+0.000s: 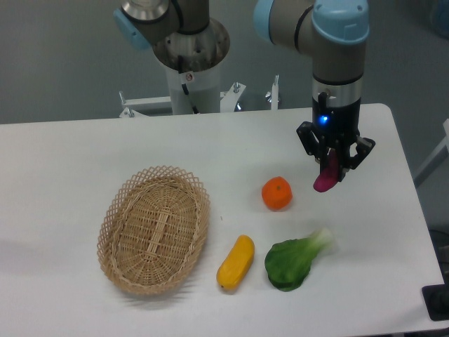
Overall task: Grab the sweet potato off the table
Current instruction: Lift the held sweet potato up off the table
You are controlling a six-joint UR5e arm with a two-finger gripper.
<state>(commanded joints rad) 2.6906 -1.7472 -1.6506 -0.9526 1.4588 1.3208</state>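
The sweet potato (pixel 327 175) is a small magenta tuber hanging end-down between my gripper's fingers. My gripper (pixel 335 160) is shut on its upper part and holds it well above the white table (pixel 63 161), at the right side, to the right of the orange fruit. The tuber's lower tip sticks out below the fingers. Its top end is hidden by the gripper.
A round orange fruit (pixel 277 193) lies left of the gripper. A yellow oblong vegetable (pixel 236 262) and a green leafy vegetable (pixel 295 260) lie near the front. An oval wicker basket (pixel 155 228) stands at the left. The arm's base (pixel 189 70) is at the back.
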